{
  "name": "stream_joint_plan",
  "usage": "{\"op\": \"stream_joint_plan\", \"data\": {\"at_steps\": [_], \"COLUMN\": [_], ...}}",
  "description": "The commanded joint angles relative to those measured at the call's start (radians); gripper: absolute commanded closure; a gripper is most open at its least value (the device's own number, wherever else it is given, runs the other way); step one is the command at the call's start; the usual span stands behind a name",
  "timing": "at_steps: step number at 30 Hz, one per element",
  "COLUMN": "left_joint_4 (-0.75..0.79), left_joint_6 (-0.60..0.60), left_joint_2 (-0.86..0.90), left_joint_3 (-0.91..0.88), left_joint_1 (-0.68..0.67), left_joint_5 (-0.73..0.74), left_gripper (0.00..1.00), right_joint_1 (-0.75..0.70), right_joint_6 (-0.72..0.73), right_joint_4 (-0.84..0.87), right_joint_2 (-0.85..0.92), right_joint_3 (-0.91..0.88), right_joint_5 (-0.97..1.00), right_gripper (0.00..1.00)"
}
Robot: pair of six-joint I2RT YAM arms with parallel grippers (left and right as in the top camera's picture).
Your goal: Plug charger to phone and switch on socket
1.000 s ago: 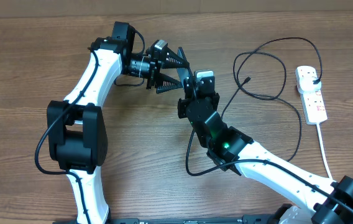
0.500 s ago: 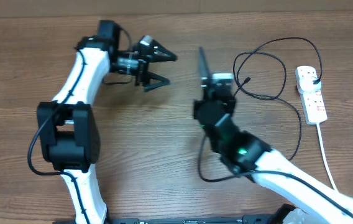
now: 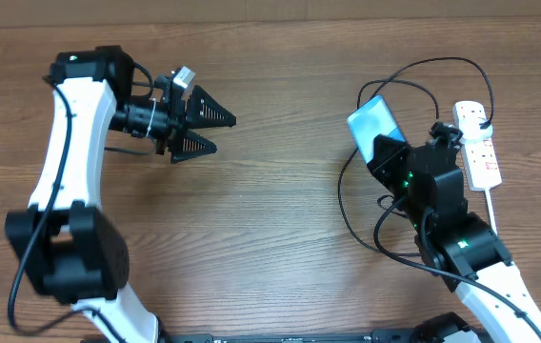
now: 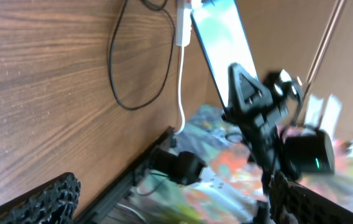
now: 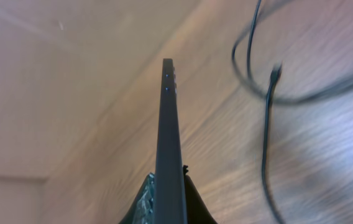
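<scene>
Cyan-screen phone [image 3: 373, 120] clamped in R jaws, upper right, nr black charger [image 5: 265, 137] cable; L jaws wide, upper left.

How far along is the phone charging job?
Done: black plug head looks seated in the white power strip. In hand: right gripper holds the slim blue-screened phone aloft. Left: black cable's connector tip lies free on the table; plugging and switching remain.

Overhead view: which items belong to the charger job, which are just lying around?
Job: phone, held in the right gripper; charger, tip lying free on the table; socket, far right.
Not in use: left gripper, open and empty. No other loose objects visible.
</scene>
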Motion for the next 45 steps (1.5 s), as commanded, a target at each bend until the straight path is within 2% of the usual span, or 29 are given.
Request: {"op": "stream_joint_plan", "data": {"at_steps": [1,4,8,11,12,14,15,16,19,21,23,25,27,29,32,34,38,41,45], "left_joint_4": [0.018,0.098,0.376,0.675,0.817,1.038,1.207,1.292,1.592,1.699,1.759,1.759,1.759,1.759,1.773,1.788,1.789,1.79,1.79], "left_joint_6": [0.098,0.077,-0.104,-0.386,-0.55,-0.759,-0.883,-0.949,-1.244,-1.378,-1.527,-1.622,-1.697,-1.745,-1.777,-1.785,-1.799,-1.839,-1.859], "left_joint_2": [-0.194,-0.335,-0.553,-0.651,-0.669,-0.671,-0.665,-0.66,-0.635,-0.62,-0.606,-0.598,-0.579,-0.565,-0.543,-0.532,-0.527,-0.527,-0.527], "left_joint_3": [-0.109,-0.259,-0.589,-0.832,-0.919,-1.019,-1.071,-1.091,-1.123,-1.123,-1.123,-1.123,-1.123,-1.123,-1.123,-1.123,-1.123,-1.123,-1.123], "left_joint_1": [0.016,0.047,0.127,0.173,0.177,0.165,0.145,0.13,0.035,-0.028,-0.094,-0.138,-0.188,-0.215,-0.232,-0.232,-0.233,-0.249,-0.28], "left_joint_5": [-0.024,0.001,0.085,0.092,0.093,0.117,0.14,0.142,0.063,-0.019,-0.11,-0.158,-0.179,-0.178,-0.181,-0.191,-0.256,-0.29,-0.325], "left_gripper": [0.0,0.01,0.0,0.0,0.0,0.0,0.0,0.0,0.01,0.0,0.01,0.0,0.0,0.02,0.08,0.09,0.11,0.16,0.19], "right_joint_1": [-0.039,-0.056,-0.065,-0.065,-0.065,-0.064,-0.064,-0.064,-0.05,-0.038,-0.018,0.002,0.027,0.05,0.086,0.108,0.157,0.185,0.215], "right_joint_6": [0.128,0.187,0.238,0.239,0.248,0.288,0.309,0.322,0.391,0.409,0.417,0.418,0.454,0.535,0.575,0.605,0.787,0.867,0.869], "right_joint_4": [0.2,0.32,0.401,0.455,0.471,0.48,0.48,0.48,0.49,0.533,0.628,0.726,0.824,0.847,0.862,0.861,0.862,0.862,0.864], "right_joint_2": [-0.015,-0.014,-0.014,-0.013,-0.01,-0.004,0.002,0.008,0.046,0.074,0.117,0.156,0.205,0.239,0.276,0.283,0.282,0.282,0.282], "right_joint_3": [-0.119,-0.201,-0.266,-0.28,-0.28,-0.28,-0.28,-0.28,-0.28,-0.28,-0.28,-0.28,-0.28,-0.28,-0.28,-0.28,-0.279,-0.279,-0.279], "right_joint_5": [-0.3,-0.361,-0.39,-0.412,-0.414,-0.413,-0.413,-0.414,-0.413,-0.413,-0.413,-0.413,-0.413,-0.413,-0.414,-0.414,-0.422,-0.425,-0.424], "right_gripper": [0.96,0.96,0.96,0.96,0.96,0.96,0.96,0.96,0.96,0.96,0.96,0.96,0.96,0.96,0.96,0.96,0.96,0.96,0.96]}}
